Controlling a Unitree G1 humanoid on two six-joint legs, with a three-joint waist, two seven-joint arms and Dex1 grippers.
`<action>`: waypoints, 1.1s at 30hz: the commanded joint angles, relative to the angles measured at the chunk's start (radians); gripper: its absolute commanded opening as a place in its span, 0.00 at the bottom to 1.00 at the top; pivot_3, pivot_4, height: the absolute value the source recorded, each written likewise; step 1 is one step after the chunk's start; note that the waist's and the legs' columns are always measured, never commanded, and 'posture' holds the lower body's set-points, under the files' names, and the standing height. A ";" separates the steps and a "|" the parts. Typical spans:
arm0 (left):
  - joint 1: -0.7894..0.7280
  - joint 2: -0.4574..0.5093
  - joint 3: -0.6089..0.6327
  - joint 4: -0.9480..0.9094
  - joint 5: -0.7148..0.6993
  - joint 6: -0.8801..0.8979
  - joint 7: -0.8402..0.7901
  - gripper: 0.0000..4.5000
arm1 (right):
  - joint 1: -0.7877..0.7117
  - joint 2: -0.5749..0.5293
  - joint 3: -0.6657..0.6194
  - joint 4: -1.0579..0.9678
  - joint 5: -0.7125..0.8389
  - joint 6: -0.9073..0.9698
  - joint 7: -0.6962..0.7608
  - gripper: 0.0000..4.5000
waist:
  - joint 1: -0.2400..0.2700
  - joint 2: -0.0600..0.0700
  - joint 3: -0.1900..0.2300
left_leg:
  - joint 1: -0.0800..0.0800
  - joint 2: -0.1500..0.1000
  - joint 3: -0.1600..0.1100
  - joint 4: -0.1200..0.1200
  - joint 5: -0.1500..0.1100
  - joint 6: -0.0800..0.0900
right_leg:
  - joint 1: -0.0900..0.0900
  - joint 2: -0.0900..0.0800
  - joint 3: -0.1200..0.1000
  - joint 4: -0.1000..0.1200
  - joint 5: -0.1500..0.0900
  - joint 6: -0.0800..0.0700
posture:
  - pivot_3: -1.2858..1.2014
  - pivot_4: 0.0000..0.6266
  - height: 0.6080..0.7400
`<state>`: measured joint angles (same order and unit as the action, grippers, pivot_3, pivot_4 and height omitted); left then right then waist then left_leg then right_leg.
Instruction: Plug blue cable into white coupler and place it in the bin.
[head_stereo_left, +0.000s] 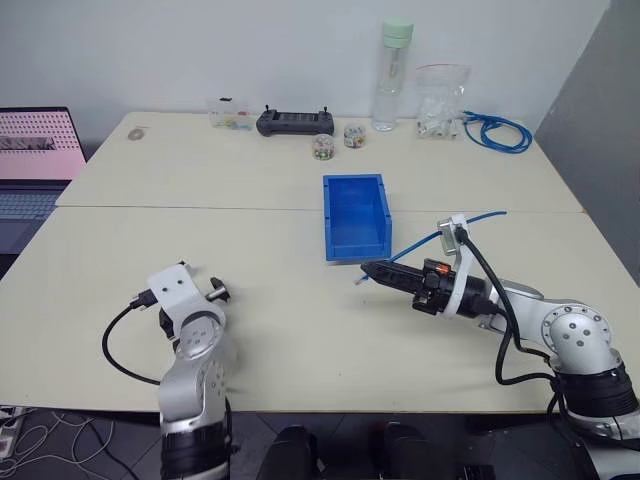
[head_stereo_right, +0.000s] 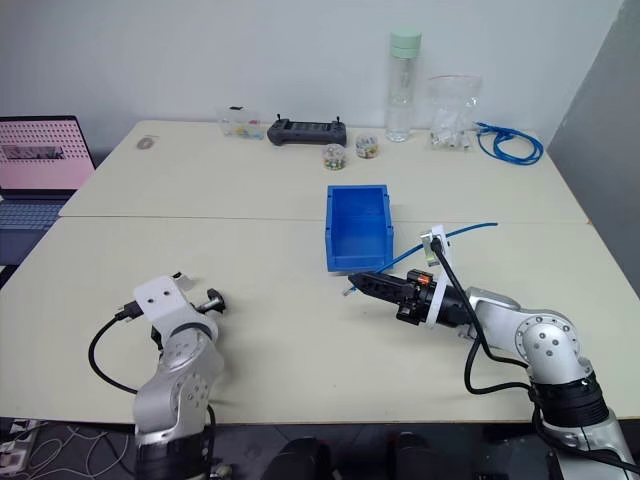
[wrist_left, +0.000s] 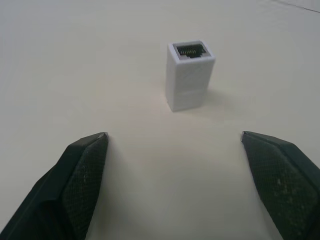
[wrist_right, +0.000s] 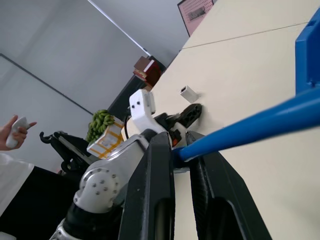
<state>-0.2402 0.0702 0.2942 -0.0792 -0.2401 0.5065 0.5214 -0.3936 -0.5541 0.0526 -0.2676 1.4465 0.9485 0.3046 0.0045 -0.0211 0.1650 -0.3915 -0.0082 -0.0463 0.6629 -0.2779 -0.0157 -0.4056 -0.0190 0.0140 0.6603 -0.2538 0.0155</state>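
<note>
The small white boxy plastic coupler (wrist_left: 190, 75) is standing upright on the pale beige tabletop (head_stereo_left: 280, 330), its dark socket opening facing upward, just ahead of the left gripper (wrist_left: 175, 145). That gripper's two black fingers (wrist_left: 80, 170) are spread wide apart with nothing between them, one to each side of the coupler and not touching it. In the right wrist view the coupler (wrist_right: 188, 93) is showing as a tiny block on the table beside the left gripper's black fingertip.

The right gripper (head_stereo_left: 368, 271) is pointing roughly level toward the robot's left, over the table just in front of the small rectangular bright-blue plastic bin (head_stereo_left: 356, 215). Its fingers (wrist_right: 155, 165) are clamped together on the short, thin bright-blue cable (head_stereo_left: 478, 217), near its plug end; the rest of the cable is trailing back over the wrist and out to the robot's right, clear of the table. The bin is sitting open-topped near the middle of the table, with nothing visible inside it, well apart from the coupler.

Along the far edge are lying a coiled bundle of blue cable (head_stereo_left: 497, 131), a clear plastic bag (head_stereo_left: 440, 100), a tall clear bottle with a pale green cap (head_stereo_left: 393, 75), a black handheld controller (head_stereo_left: 296, 122) and small jars of coloured beads (head_stereo_left: 322, 147). A laptop with a pink screen (head_stereo_left: 38, 145) is sitting off to the left. A person's hand (wrist_right: 15, 131) is holding a small white object in the background of the right wrist view.
</note>
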 joint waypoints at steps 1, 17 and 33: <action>-0.075 0.012 0.035 0.132 0.025 -0.085 -0.018 0.99 | -0.011 0.013 -0.031 -0.030 -0.012 0.009 0.014 0.04 | 0.000 0.000 0.000 | 0.000 0.000 0.000 0.000 0.000 0.000 | 0.000 0.000 0.000 0.000 0.000 0.000 | 0.52 0.24 1.00; -0.151 -0.032 0.077 0.223 0.036 -0.088 -0.014 0.60 | 0.032 0.041 -0.078 -0.071 -0.015 0.009 -0.036 0.04 | 0.001 0.000 0.000 | 0.001 -0.001 -0.001 0.000 0.000 0.000 | 0.000 0.000 -0.001 0.002 0.000 0.000 | 0.52 0.24 1.00; 0.008 0.145 -0.102 -0.054 -0.032 0.178 -0.409 0.18 | 0.029 0.053 -0.086 -0.132 -0.097 0.006 -0.046 0.04 | 0.000 0.000 0.000 | 0.001 -0.001 0.000 0.000 0.000 0.000 | 0.000 0.000 -0.001 0.002 0.000 0.000 | 0.52 0.24 1.00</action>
<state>-0.3044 0.1229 0.3228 -0.0158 -0.2126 0.5790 0.3446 -0.3517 -0.4750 -0.0186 -0.3284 1.3805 0.9654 0.2352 0.0040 -0.0208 0.1648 -0.3906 -0.0092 -0.0466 0.6626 -0.2778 -0.0158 -0.4056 -0.0191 0.0137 0.6623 -0.2534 0.0160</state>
